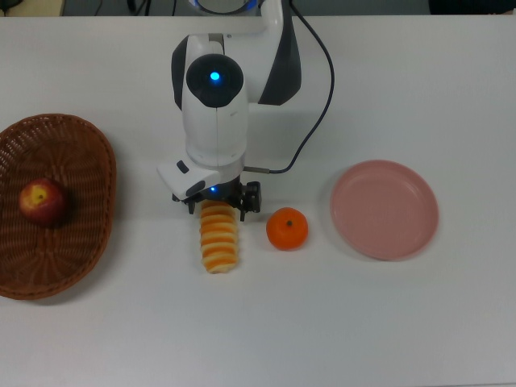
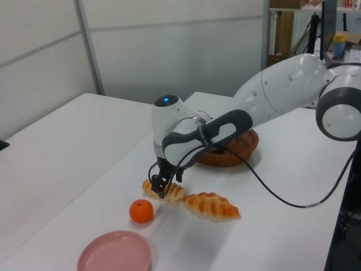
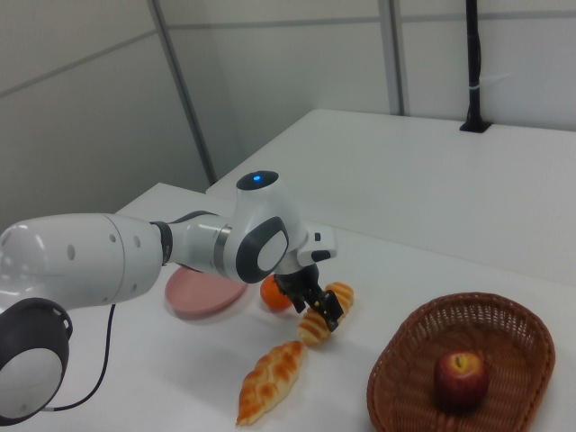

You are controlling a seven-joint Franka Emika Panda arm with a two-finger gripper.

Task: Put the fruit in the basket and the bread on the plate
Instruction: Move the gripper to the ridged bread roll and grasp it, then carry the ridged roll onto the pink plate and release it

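Jaws astride roll [image 1: 218,239] (tangerine [image 1: 287,228] beside)

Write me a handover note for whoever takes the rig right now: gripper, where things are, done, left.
Gripper: down at the striped roll, fingers on either side of its end nearest the arm; it hasn't closed on it yet.
Apple: in the basket, done.
Tangerine: on the table between the roll and the plate in the top view; it has to go in the basket.
Braided pastry: on the table beside the roll, hidden under the arm in the top view.
Plate: holds nothing.
Left: both breads to the plate, tangerine to the basket.
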